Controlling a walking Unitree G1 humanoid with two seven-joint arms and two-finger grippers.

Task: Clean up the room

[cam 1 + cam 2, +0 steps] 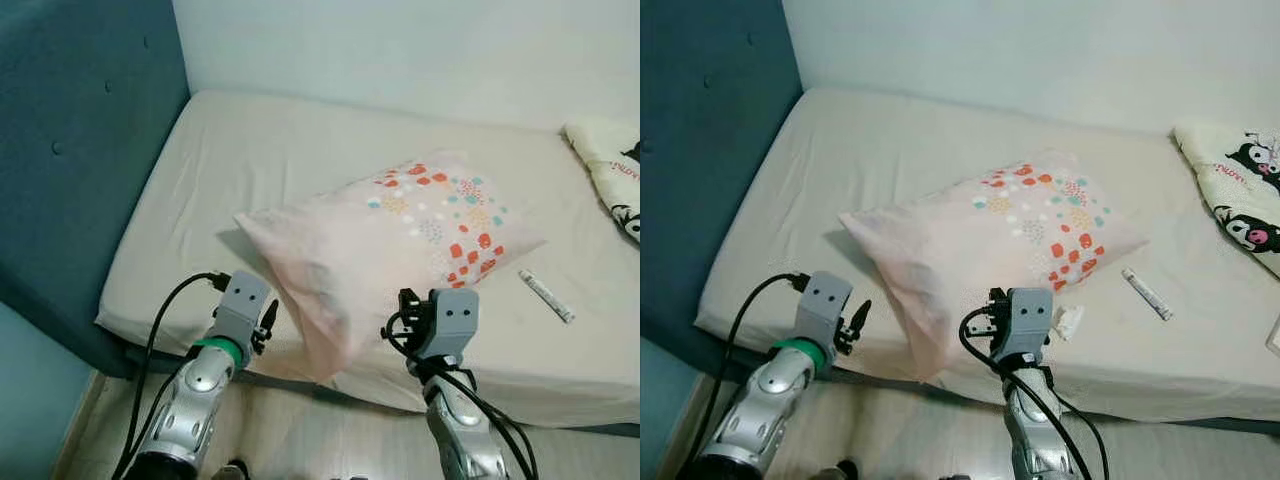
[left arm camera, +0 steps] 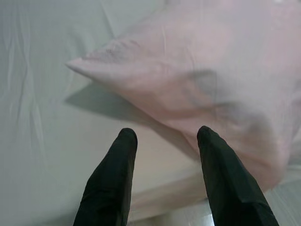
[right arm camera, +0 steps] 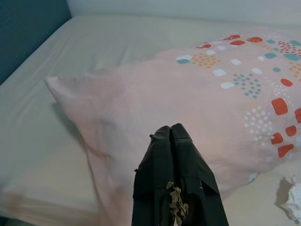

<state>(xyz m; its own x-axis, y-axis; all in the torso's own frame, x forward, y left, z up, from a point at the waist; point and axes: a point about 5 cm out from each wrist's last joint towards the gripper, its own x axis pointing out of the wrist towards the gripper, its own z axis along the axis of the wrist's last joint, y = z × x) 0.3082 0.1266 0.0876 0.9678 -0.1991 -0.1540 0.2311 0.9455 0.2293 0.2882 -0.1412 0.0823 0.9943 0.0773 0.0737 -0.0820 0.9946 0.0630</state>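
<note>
On the beige bed (image 1: 240,170) by a teal headboard (image 1: 80,150): pink pillow (image 1: 380,240); left gripper (image 2: 167,136) spread, right gripper (image 3: 171,132) pressed together.

I see both silver arms raised forward, wrists bent up. Left gripper (image 2: 164,141) fingers spread apart, nothing between them. Right gripper (image 3: 171,134) fingers pressed together, tips touching, a bit of dried debris stuck near finger base.
</note>
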